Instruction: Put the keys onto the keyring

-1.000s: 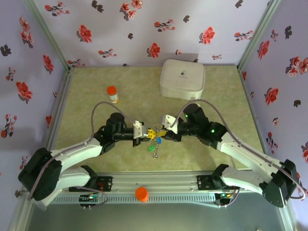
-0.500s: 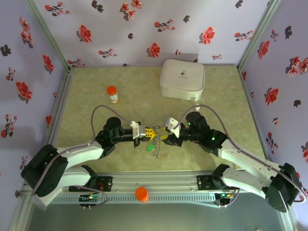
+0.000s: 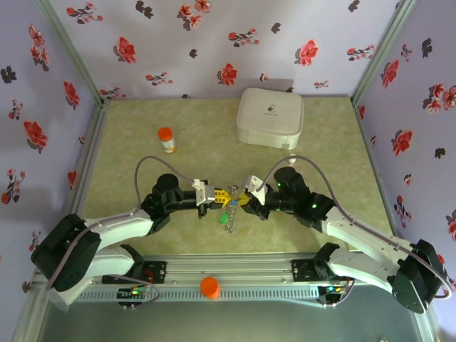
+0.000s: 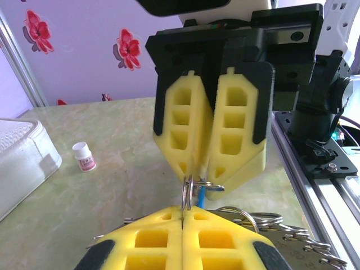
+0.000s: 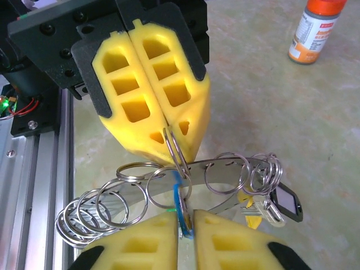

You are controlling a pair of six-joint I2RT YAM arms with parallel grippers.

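My left gripper (image 3: pixel 211 200) and right gripper (image 3: pixel 244 197) meet tip to tip over the mat. The keyring (image 5: pixel 225 166) is a flat metal band carrying several split rings. In the left wrist view my left gripper (image 4: pixel 183 212) is shut on one upright split ring (image 4: pixel 188 194). In the right wrist view my right gripper (image 5: pixel 186 224) is closing on a blue key (image 5: pixel 180 202) that reaches up into that ring. A yellow key (image 5: pixel 251 203) and a black key (image 5: pixel 286 202) hang at the band's right end.
A white rounded box (image 3: pixel 271 116) sits at the back. An orange-capped bottle (image 3: pixel 166 139) stands back left, and a small white bottle (image 4: pixel 85 157) stands on the mat. The aluminium rail (image 3: pixel 235 274) runs along the near edge, with an orange knob (image 3: pixel 209 286) on it.
The right gripper has come a little nearer the front edge. The right jaws have closed in on the blue key.
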